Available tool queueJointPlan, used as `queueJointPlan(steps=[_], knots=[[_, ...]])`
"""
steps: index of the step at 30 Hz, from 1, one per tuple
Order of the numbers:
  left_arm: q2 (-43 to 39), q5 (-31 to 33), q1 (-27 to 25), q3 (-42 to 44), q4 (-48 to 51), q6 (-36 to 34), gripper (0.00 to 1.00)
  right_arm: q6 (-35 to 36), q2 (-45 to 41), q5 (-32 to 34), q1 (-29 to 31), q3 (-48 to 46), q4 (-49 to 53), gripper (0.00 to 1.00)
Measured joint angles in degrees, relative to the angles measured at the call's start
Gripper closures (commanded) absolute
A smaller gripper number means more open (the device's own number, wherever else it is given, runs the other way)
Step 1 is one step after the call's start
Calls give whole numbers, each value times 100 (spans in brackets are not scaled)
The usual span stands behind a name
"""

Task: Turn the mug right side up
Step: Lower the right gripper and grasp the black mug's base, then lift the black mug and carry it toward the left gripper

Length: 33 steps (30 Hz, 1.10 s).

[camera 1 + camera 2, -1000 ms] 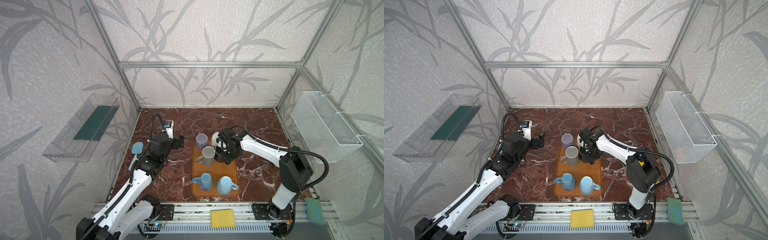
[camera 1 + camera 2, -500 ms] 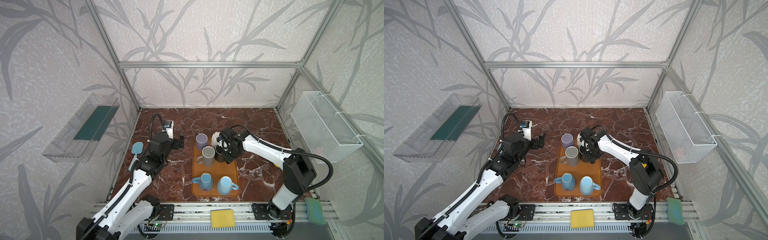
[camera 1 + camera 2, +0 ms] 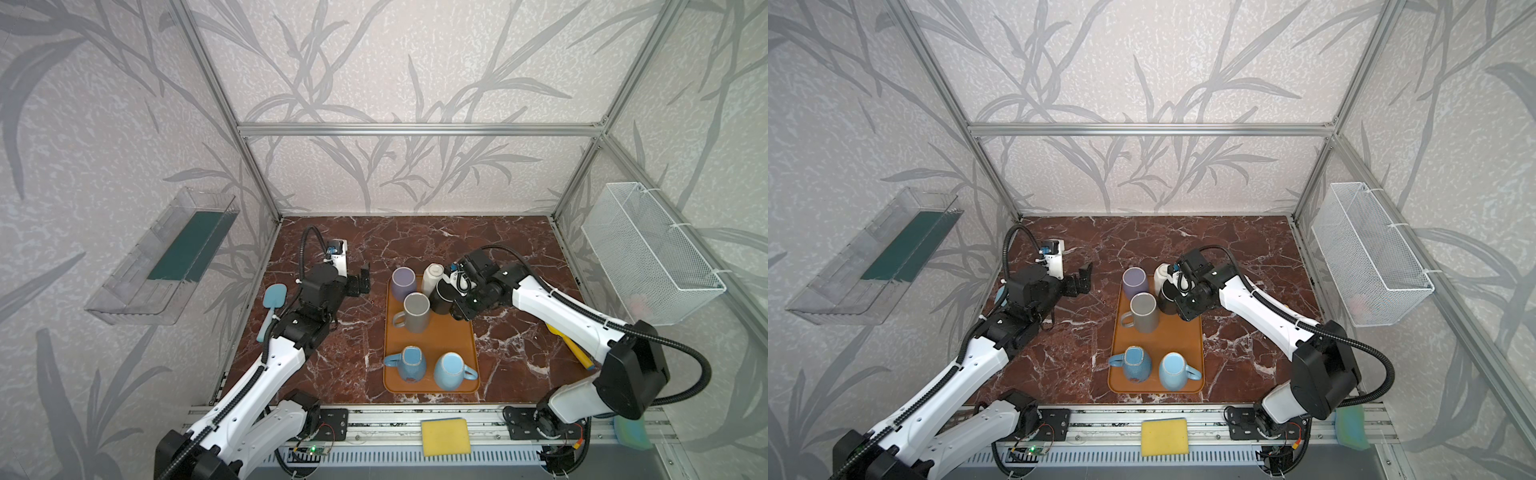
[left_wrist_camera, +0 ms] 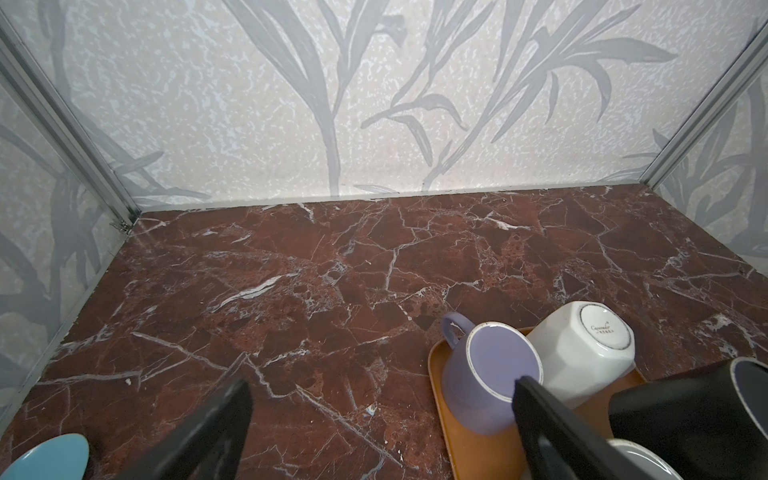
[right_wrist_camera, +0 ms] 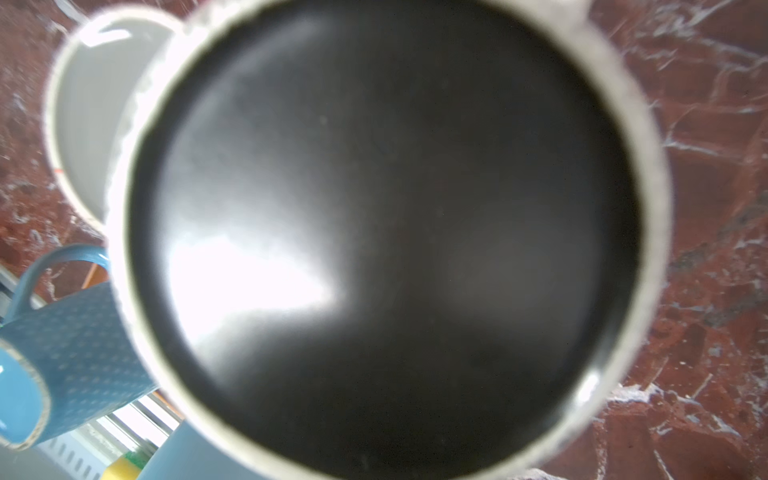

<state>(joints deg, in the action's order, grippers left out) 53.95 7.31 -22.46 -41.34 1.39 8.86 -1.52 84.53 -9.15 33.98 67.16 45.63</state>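
A black mug [image 3: 441,297] is at the back right of the orange tray [image 3: 457,336], and my right gripper [image 3: 456,290] is shut on it. In the left wrist view the black mug [image 4: 681,415] leans, its pale-ringed base turned away to the side. That base [image 5: 374,228] fills the right wrist view and hides the fingers. In a top view the same mug [image 3: 1167,299] sits against the right gripper [image 3: 1178,291]. My left gripper [image 3: 361,280] hovers open over the marble left of the tray, nothing between its fingers [image 4: 232,411].
On the tray stand a lilac mug [image 3: 404,282], a white mug [image 3: 432,277] and a grey mug [image 3: 417,311], bases up, with two blue mugs [image 3: 409,363] at the front. A light blue spatula [image 3: 272,303] lies far left. A yellow tool [image 3: 569,345] lies under the right arm.
The right arm's elbow has swung outward to the right and the wrist has turned a little, with the black mug still in its grip. The left arm has not moved.
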Motion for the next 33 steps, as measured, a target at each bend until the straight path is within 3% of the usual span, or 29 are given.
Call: queueJointPlan(steps=[17, 33], knots=[[-28, -323, -11, -28, 127, 188, 1, -243, -750, -868, -426, -859, -1808, 100], [166, -1808, -37, -424, 199, 518, 1, -876, -686, -2079, -695, -568, -3158, 100]])
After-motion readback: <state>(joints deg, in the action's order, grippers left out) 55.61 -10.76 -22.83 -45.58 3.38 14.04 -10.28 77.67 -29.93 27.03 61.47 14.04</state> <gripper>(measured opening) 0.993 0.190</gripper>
